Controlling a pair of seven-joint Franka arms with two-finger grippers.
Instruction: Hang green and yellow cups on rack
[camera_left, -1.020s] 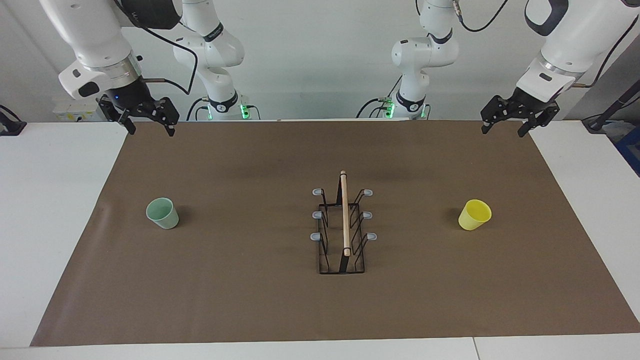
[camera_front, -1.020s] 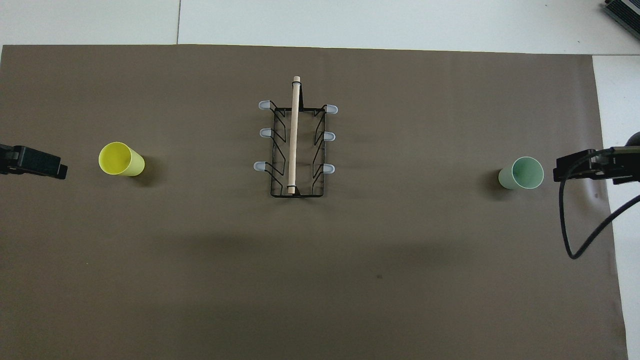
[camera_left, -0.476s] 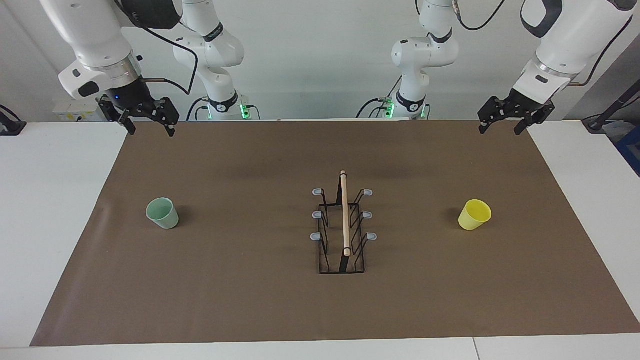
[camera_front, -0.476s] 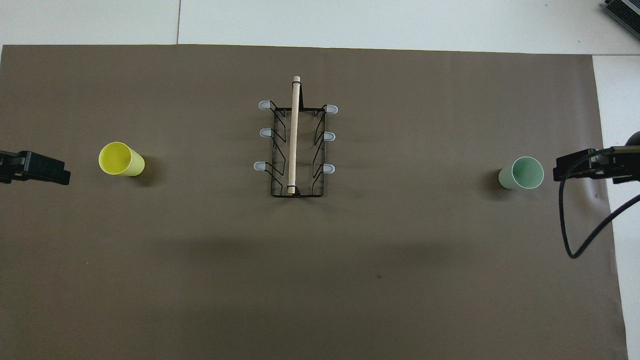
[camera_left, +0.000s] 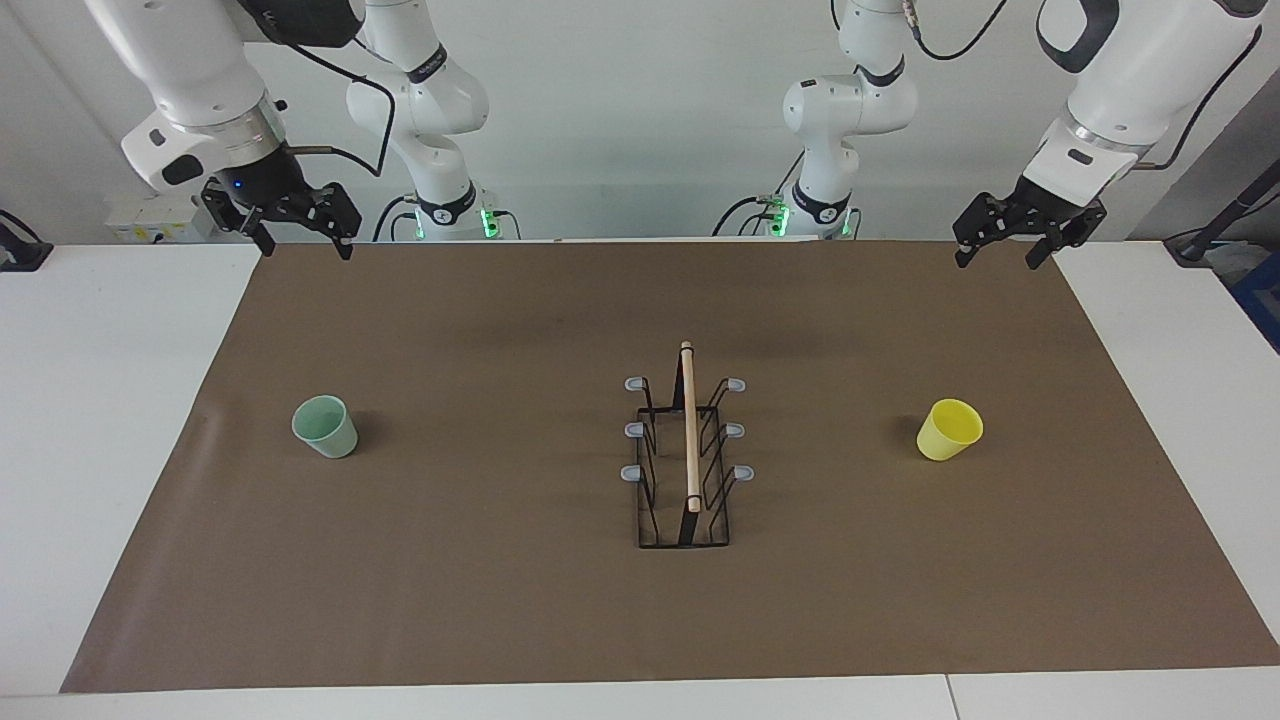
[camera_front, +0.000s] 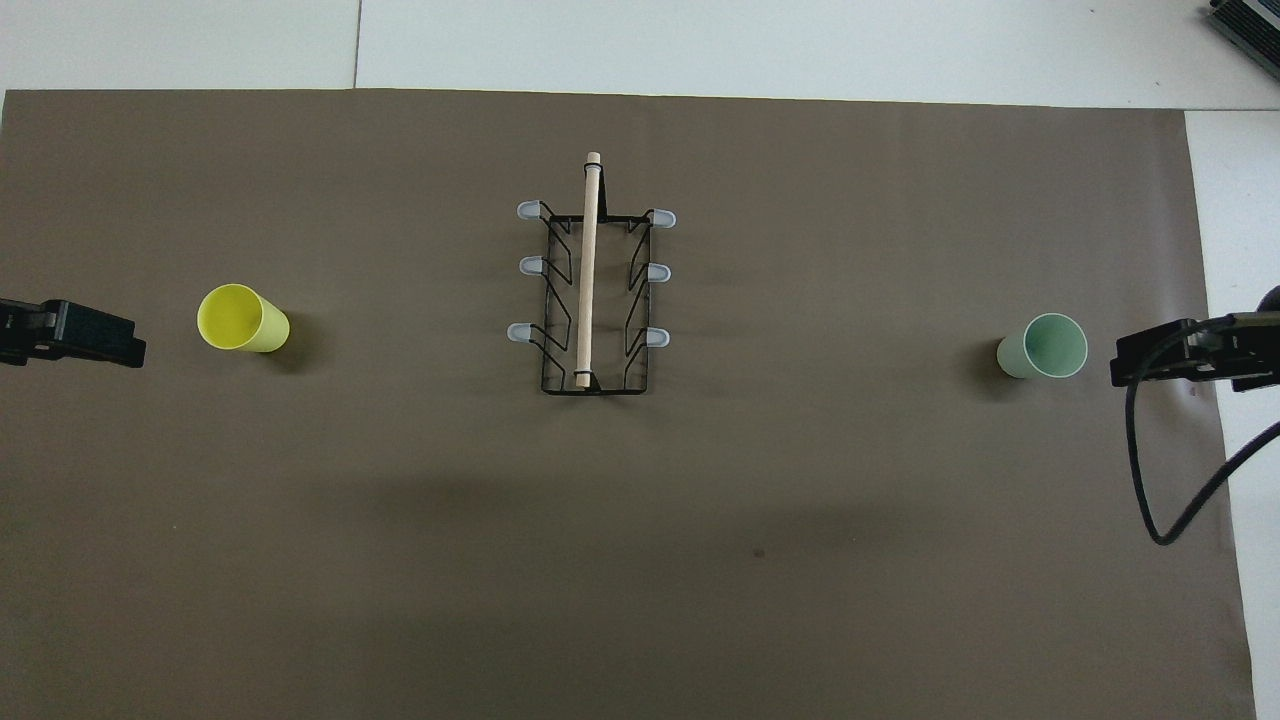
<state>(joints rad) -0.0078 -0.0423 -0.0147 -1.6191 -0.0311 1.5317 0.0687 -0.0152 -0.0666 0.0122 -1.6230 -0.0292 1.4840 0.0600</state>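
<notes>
I see both arms cut off by the facing view's top edge, only the tips of my left gripper and right gripper inside the overhead view's side edges, cable leaving that frame, rack wire detail too fine to resolve.

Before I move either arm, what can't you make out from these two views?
- Left gripper: in the overhead view the picture's edge cuts it off, only a tip shows.
- Right gripper: same in the overhead view.
- Rack: how its wooden rod is fixed to the wire is too small to tell.
- Green cup and yellow cup: their bases are hidden by their own walls.
</notes>
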